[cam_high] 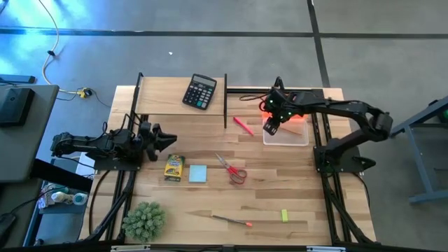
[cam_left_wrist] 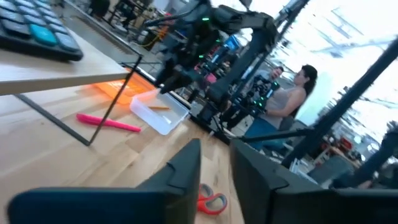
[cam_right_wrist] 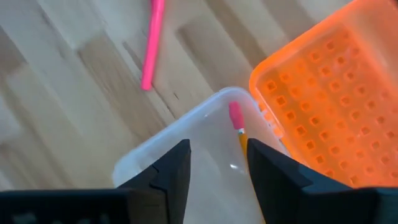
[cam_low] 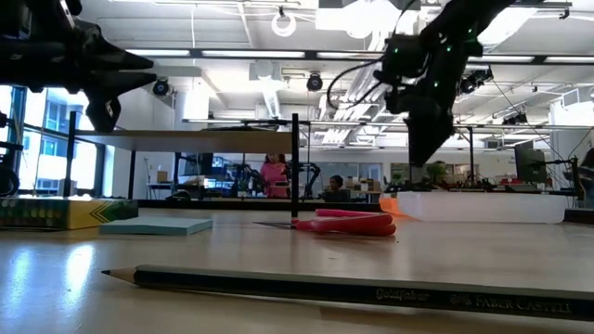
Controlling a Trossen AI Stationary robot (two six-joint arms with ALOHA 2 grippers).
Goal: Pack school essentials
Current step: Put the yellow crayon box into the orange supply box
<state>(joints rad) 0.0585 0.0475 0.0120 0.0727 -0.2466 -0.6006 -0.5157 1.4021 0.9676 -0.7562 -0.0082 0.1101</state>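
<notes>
right wrist view: pencil [cam_right_wrist: 238, 127] lies inside clear box [cam_right_wrist: 186, 146] beside orange lid [cam_right_wrist: 329, 93].

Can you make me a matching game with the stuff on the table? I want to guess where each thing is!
Things:
1. calculator
2. scissors
3. pencil with the pink eraser
4. plant

Places:
A. inside the clear box
B. on the raised shelf
C. near a table corner
D. beside the blue note pad

Pairs: 1-B, 2-D, 3-A, 4-C

Black calculator [cam_high: 200, 92] on raised shelf, spiky green plant [cam_high: 144, 220], perhaps potted, at table's front-left corner
</notes>
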